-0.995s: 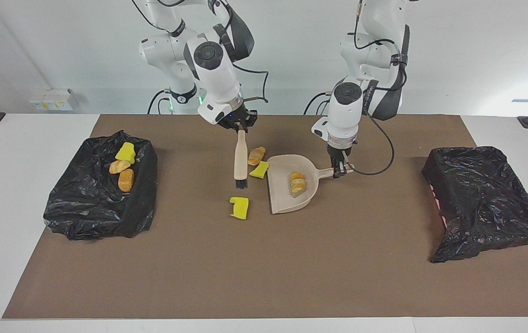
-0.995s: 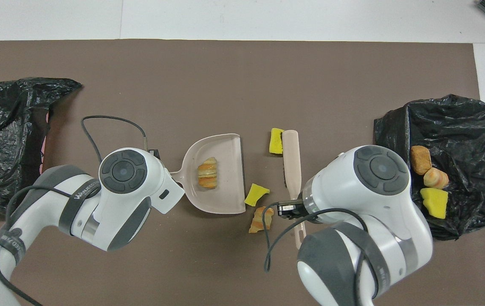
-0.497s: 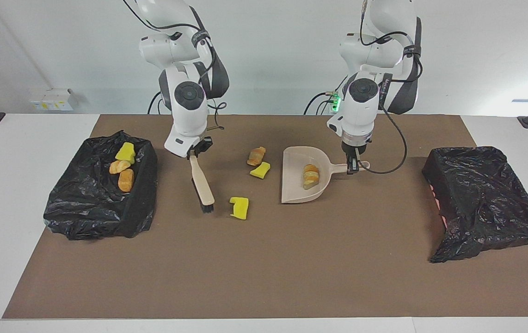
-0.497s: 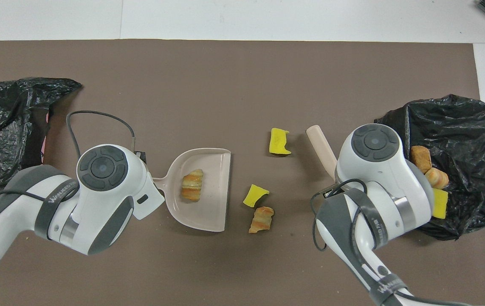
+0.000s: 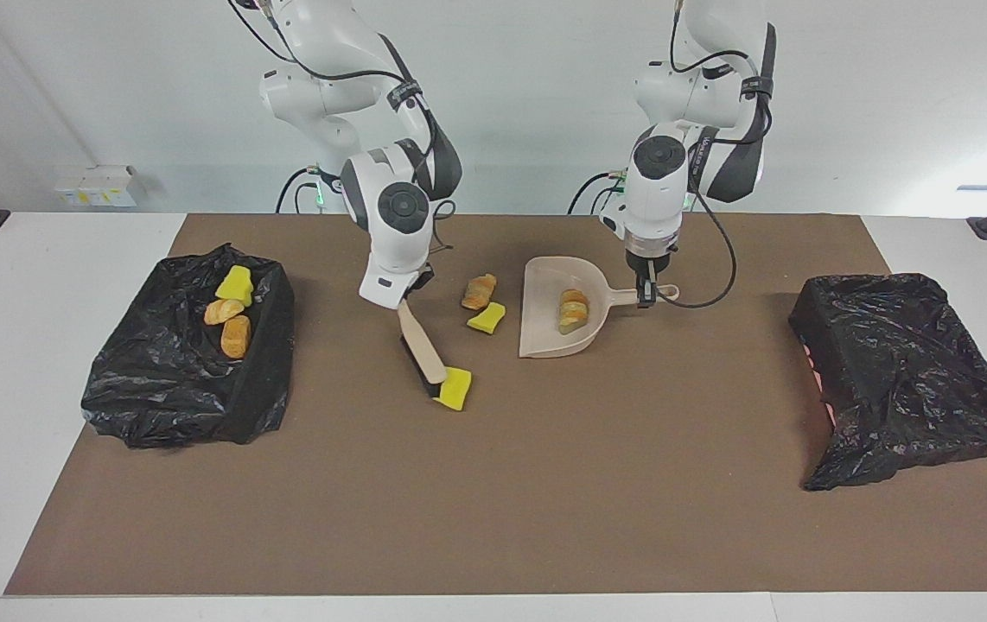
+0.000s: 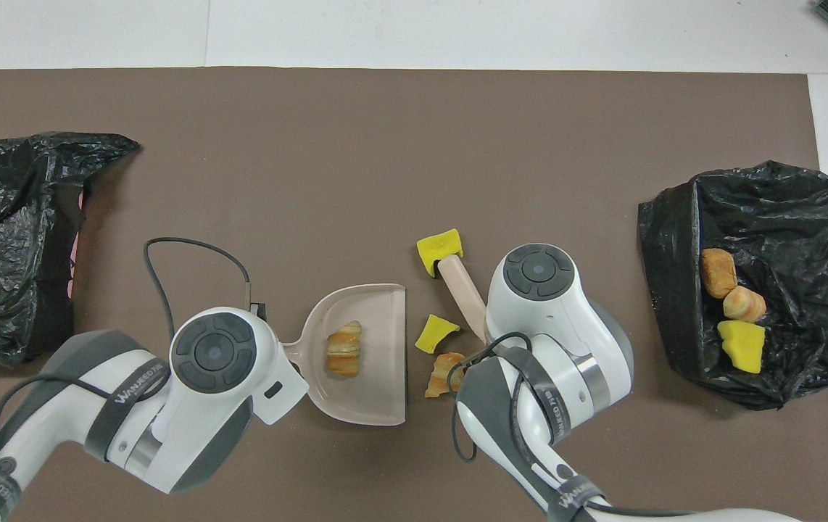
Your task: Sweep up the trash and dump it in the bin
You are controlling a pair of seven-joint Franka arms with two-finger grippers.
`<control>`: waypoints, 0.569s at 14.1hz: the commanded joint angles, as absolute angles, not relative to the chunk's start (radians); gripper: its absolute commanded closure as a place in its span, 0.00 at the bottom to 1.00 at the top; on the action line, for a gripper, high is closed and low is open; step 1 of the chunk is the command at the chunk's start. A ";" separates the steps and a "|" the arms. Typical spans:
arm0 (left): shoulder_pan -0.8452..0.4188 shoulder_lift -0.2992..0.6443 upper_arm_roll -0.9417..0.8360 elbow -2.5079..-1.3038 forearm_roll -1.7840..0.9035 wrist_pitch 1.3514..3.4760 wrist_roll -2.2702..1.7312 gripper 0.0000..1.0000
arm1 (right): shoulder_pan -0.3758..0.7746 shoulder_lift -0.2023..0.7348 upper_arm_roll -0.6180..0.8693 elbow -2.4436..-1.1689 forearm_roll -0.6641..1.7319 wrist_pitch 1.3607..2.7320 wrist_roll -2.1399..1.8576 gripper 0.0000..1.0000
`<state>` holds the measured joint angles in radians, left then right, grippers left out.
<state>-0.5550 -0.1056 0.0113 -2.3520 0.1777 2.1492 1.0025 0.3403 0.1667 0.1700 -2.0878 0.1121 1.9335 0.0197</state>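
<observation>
Beside the right pincer's (image 5: pixel 407 300) brush (image 5: pixel 423 345) bristles – a yellow scrap (image 5: pixel 455 388) – touching

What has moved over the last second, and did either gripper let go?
The right gripper swung the brush onto the farthest yellow scrap, nudging it. The left gripper shifted the dustpan nearer the robots. Neither let go. Other scraps and both bins stayed.

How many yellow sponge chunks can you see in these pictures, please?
3. One lies in the open bin with two bread lumps; one sits beside the dustpan mouth; one is at the brush bristles. More may be hidden.
</observation>
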 commanded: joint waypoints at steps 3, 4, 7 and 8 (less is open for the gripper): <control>-0.624 -0.153 0.018 -2.422 0.198 2.150 0.761 1.00 | 0.417 0.123 0.173 -2.128 0.403 1.933 0.037 1.00; -0.617 -0.138 0.018 -2.416 0.195 2.169 0.759 1.00 | 0.422 0.115 0.173 -2.129 0.444 1.933 0.049 1.00; -0.578 -0.121 0.018 -2.411 0.190 2.227 0.758 1.00 | 0.413 0.060 0.169 -2.128 0.472 1.911 0.083 1.00; -0.568 -0.114 0.018 -2.407 0.189 2.229 0.762 1.00 | 0.388 0.028 0.163 -2.119 0.472 1.879 0.121 1.00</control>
